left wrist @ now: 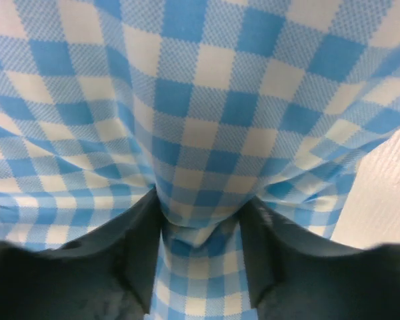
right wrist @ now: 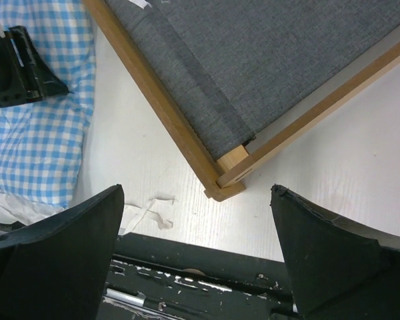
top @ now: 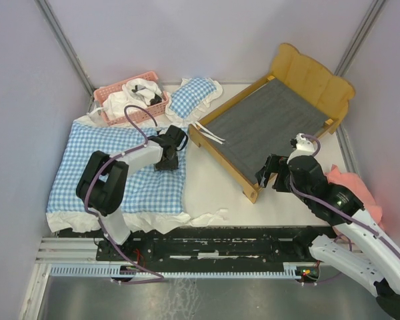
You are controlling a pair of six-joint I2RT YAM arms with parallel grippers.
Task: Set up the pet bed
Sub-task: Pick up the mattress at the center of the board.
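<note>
Left wrist shows only gingham bedding [left wrist: 207, 100] pinched by left end effector [left wrist: 201, 223].

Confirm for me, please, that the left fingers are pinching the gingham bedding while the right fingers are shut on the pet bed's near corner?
Not quite: the right fingers are open, not shut. The right wrist view shows them spread wide, with the near corner of the pet bed visible between them, untouched. The left fingers do pinch the gingham bedding.
</note>
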